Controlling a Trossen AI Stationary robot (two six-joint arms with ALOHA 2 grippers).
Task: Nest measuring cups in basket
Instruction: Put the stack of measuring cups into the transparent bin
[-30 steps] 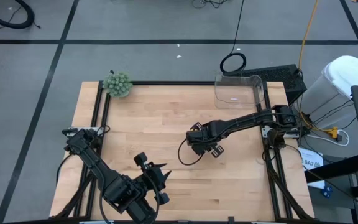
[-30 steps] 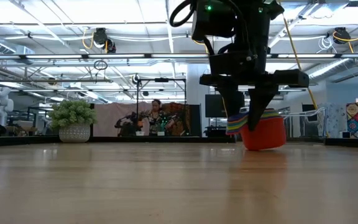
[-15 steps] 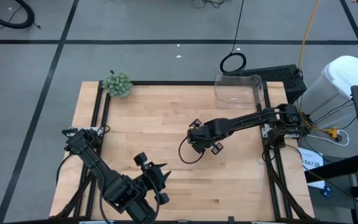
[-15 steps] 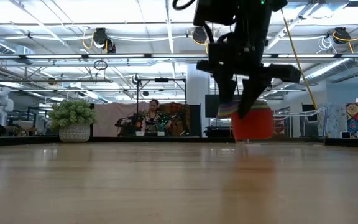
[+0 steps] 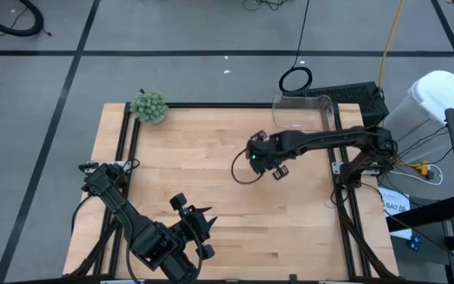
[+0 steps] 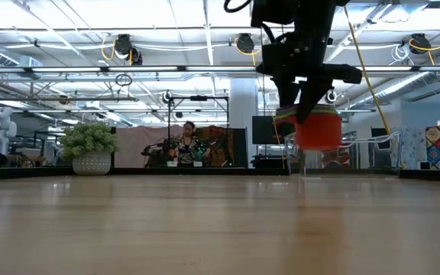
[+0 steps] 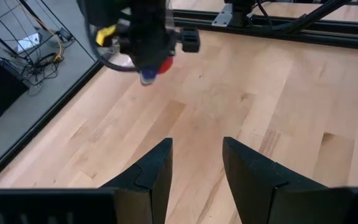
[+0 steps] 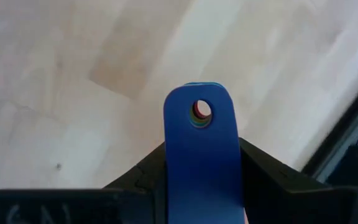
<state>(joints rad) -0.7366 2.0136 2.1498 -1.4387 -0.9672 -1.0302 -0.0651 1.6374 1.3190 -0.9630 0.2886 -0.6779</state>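
A nested stack of measuring cups (image 6: 317,131), red on the outside with other colours at the rim, hangs above the middle of the table. My right gripper (image 5: 268,158) is shut on the stack's handles; the top handle is dark blue (image 8: 201,155). The basket (image 5: 302,114), a clear bin, stands at the table's far right edge, beyond the gripper. Near the table's front left my left gripper (image 7: 194,168) is open, with nothing between its fingers. It looks across the table at the stack (image 7: 156,67). My right gripper pinches the stacked flat handles (image 8: 201,163) between its two fingers (image 8: 261,174), short of the holed free end (image 8: 201,112). The fingers come from above, slanting down, and lie across the handles. The cups hang beside and below the fingers, lifted clear of the table.
A green potted plant sits at the table's far left corner. Black rails (image 5: 126,142) run along the table's left and right sides. Bare wood (image 5: 203,158) lies between the two arms. A person shows in the room far behind the table.
My right gripper has risen and moved toward the table's far edge and the basket, tipping a little as it went. The stack of cups, which hung close above the wood, now hangs well clear of it.
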